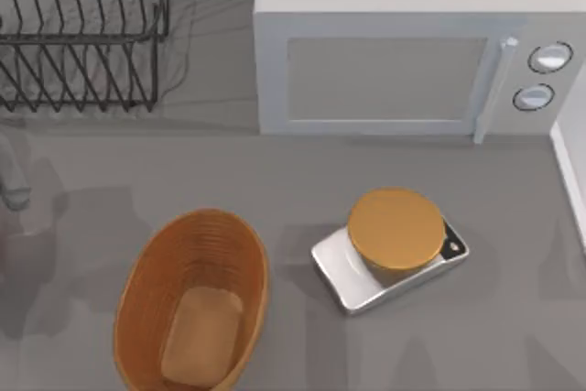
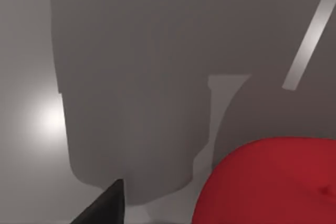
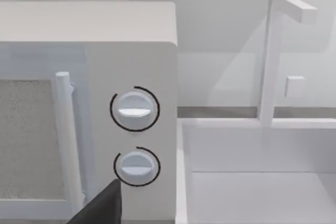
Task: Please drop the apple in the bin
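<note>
The bin (image 1: pixel 146 299) holds nothing; whether the left claw grips the apple (image 2: pixel 270 182) I cannot tell.

On my desk (image 1: pixel 302 180) I count one oval wicker basket (image 1: pixel 146 290), one white microwave (image 1: pixel 412 52) with two round dials (image 1: pixel 549 58), one black wire rack (image 1: pixel 82 34), one silver kitchen scale (image 1: pixel 343 272) carrying one golden-orange disc (image 1: pixel 396 228), and one red apple (image 2: pixel 273 182). Past the microwave I count one white sink (image 3: pixel 257 182) with one faucet (image 3: pixel 273 51).
</note>
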Controlling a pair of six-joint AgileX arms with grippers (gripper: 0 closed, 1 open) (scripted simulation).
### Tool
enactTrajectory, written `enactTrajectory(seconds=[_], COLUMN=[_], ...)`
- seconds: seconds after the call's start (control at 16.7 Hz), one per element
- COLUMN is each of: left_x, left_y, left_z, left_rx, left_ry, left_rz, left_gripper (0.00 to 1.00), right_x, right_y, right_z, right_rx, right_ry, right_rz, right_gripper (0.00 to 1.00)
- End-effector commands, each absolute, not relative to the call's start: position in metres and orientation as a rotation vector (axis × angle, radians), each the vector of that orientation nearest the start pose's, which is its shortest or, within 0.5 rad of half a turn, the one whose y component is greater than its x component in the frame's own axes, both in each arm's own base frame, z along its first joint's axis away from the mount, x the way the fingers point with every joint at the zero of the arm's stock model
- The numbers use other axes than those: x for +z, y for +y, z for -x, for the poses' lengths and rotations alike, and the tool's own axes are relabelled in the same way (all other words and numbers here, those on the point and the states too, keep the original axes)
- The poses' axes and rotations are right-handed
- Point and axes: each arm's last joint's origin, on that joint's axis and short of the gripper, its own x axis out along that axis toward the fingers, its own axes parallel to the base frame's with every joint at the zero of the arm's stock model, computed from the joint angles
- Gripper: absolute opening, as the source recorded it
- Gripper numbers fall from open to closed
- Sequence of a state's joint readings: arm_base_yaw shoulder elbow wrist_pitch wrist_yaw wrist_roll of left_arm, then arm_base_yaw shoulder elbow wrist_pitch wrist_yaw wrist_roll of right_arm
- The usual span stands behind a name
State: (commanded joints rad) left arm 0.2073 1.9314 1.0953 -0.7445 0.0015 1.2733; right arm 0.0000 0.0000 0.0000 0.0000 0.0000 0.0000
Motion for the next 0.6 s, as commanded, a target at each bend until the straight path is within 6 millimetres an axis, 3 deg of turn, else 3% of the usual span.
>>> enactTrajectory(seconds=[0.48,0.6], left_x=[0.106,0.106], left_y=[0.069,0.069], left_z=[-0.3193,-0.3193], left_rx=[-0.832,-0.832], left_ry=[1.415,1.415], left_rz=[-0.821,-0.821], left_gripper=[0.02,0.0], right_x=[0.16,0.16], right_y=[-0.0012,-0.0012], right_z=[-0.1057,-0.1057], right_rx=[0.0,0.0], right_ry=[0.0,0.0], right_rz=[0.0,0.0], right_gripper=[1.0,1.0])
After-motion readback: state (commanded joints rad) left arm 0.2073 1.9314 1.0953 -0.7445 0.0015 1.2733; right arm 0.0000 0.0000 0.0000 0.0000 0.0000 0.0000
